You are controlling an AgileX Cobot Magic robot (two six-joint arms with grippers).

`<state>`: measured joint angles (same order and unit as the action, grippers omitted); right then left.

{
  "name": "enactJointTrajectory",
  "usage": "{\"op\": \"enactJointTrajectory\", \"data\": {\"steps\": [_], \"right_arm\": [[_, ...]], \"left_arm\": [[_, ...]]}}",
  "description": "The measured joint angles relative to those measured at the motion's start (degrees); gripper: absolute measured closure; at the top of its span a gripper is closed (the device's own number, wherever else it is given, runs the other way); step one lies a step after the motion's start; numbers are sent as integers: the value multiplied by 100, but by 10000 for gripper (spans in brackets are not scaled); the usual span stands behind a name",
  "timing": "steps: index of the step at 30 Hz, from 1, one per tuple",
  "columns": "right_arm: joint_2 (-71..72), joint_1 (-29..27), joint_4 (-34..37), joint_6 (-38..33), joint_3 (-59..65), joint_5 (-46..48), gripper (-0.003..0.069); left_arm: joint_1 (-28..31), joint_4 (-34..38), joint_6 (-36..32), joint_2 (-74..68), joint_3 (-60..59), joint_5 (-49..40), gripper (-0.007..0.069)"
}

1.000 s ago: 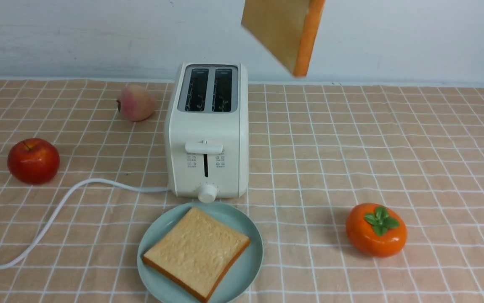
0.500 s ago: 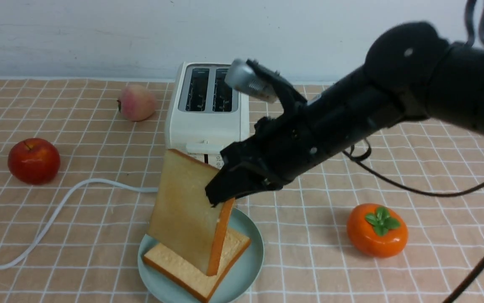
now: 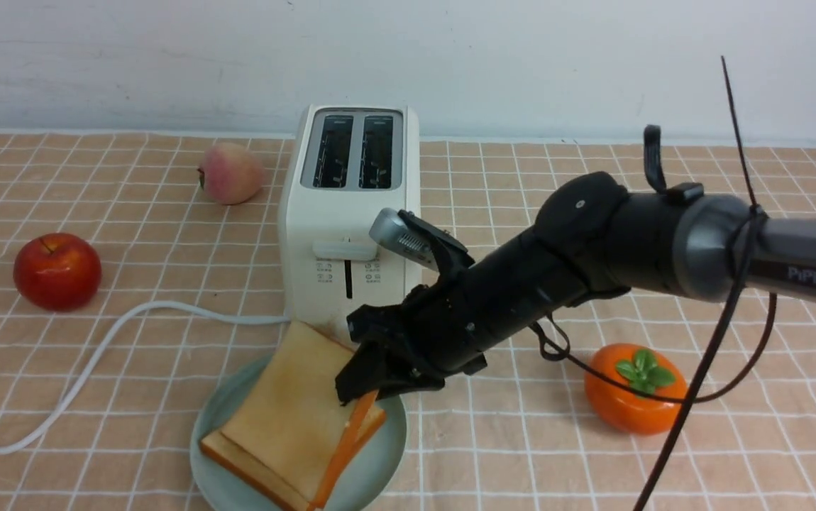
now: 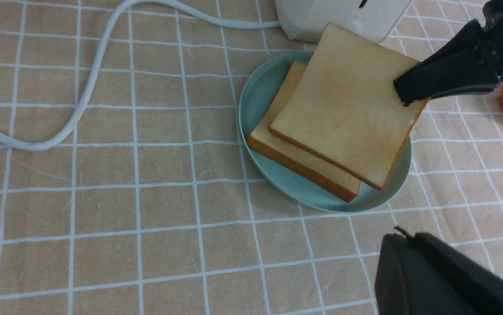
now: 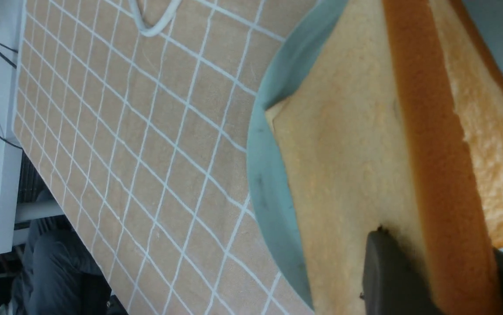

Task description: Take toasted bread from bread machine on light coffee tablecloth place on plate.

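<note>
My right gripper [image 3: 358, 390] is clamped on the upper toast slice [image 3: 287, 404], which seemingly rests on the lower slice [image 4: 268, 120].

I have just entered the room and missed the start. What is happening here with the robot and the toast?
The right gripper holds the upper slice of toast by one edge, jaws closed on it. This slice leans tilted on the lower slice, which lies flat on the plate in front of the toaster. Both toaster slots are empty. The left gripper holds nothing visible; too little of it shows to tell if it is open.
</note>
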<state>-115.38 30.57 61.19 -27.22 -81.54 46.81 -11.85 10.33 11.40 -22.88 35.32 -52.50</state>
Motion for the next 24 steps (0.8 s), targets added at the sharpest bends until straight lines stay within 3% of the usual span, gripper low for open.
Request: {"op": "enactJointTrajectory", "data": {"steps": [7,12,16,18,23,24], "right_arm": [[132,-232,-1208,588,-646,1111,202],[518,-589,-2333,1125,-1406,2109,175],[1274,-893,-3484,2124,-1750,2256,299],[1880,-925,-3969,2386,-1752,2350,437],[3404,-914,-4339,2565,-1502,2421,668],[3687,-914,-4405,2571,-1394,2430,673]], "left_arm": [[0,0,-34,0,0,0,638],[0,-31,-34,0,0,48,638],[0,-42,-34,0,-124,345,638],[0,58,-34,0,-235,590,638],[0,463,-34,0,-523,1146,638],[0,521,-34,0,-571,1227,638]]}}
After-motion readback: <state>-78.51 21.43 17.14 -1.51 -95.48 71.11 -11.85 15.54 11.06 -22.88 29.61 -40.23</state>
